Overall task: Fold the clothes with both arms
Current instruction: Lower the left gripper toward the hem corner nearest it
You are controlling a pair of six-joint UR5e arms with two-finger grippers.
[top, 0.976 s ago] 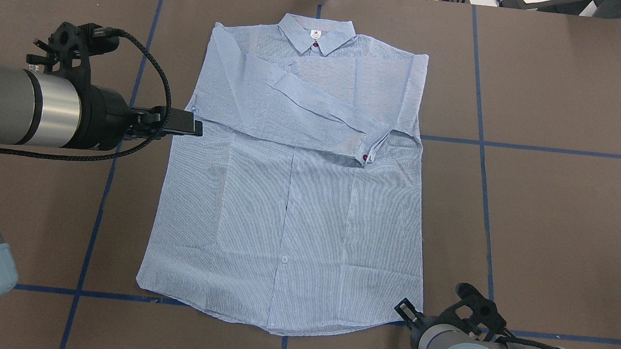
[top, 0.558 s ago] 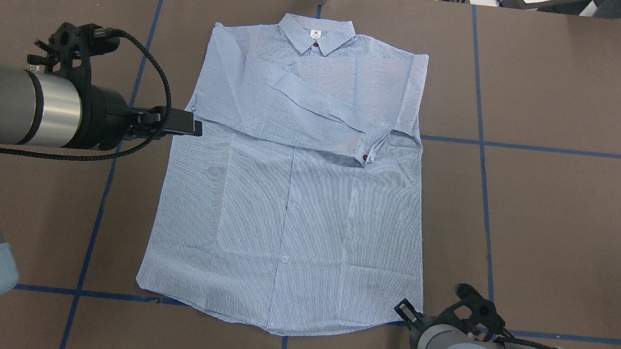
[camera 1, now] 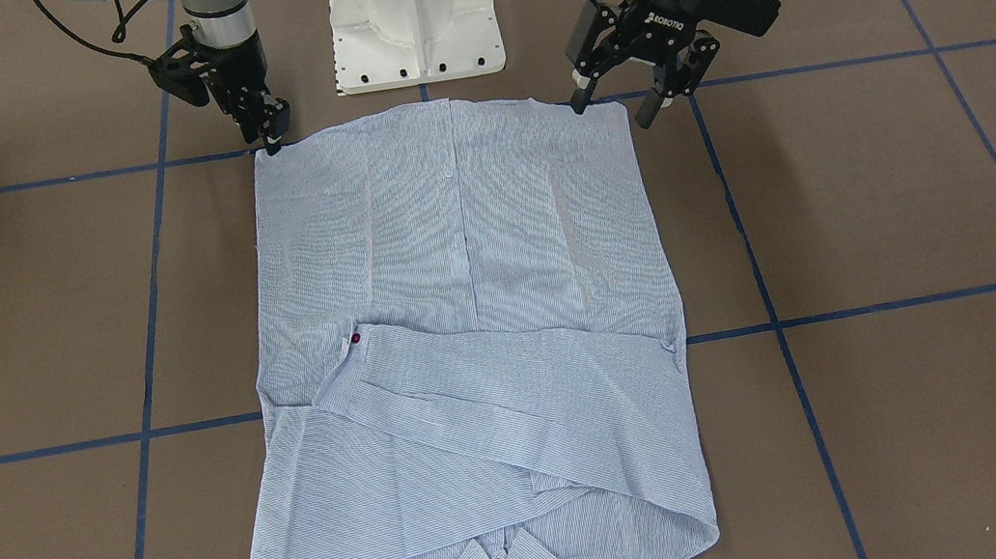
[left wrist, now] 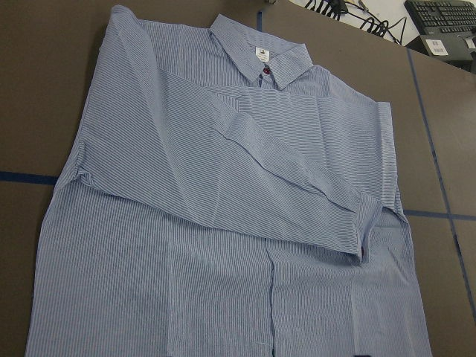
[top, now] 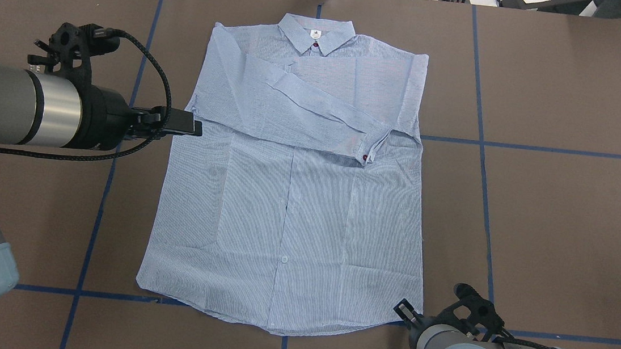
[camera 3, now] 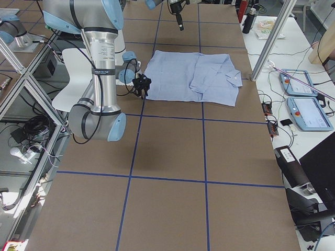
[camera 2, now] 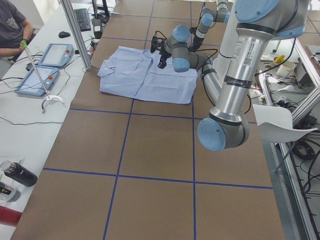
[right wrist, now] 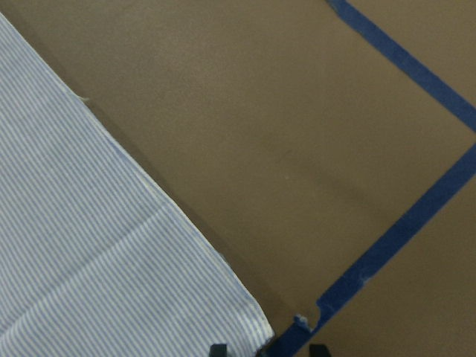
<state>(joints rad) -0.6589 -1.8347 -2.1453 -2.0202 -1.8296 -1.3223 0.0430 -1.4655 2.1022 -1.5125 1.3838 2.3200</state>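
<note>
The light blue pinstriped shirt (top: 290,207) lies flat on the brown table, collar (top: 315,33) at the far side, with one sleeve folded across the chest and ending in a red-buttoned cuff (top: 366,156). My left gripper (camera 1: 613,109) is open with nothing between its fingers. It hangs well above the shirt's left side, and the left wrist view takes in most of the shirt (left wrist: 223,223). My right gripper (camera 1: 275,133) is down at the near right hem corner (right wrist: 253,327). Its fingertips (right wrist: 218,349) stand apart, one on each side of that corner.
The white pedestal base (camera 1: 412,14) stands just behind the hem. Blue tape lines (top: 546,149) grid the brown table. Beyond the collar runs a side bench with control tablets (camera 2: 48,54), cables and a seated person (camera 2: 7,25). Bottles (camera 2: 17,173) lie at the bench's near end.
The right gripper has closed slightly at the hem corner. The left arm and the shirt have not moved.
</note>
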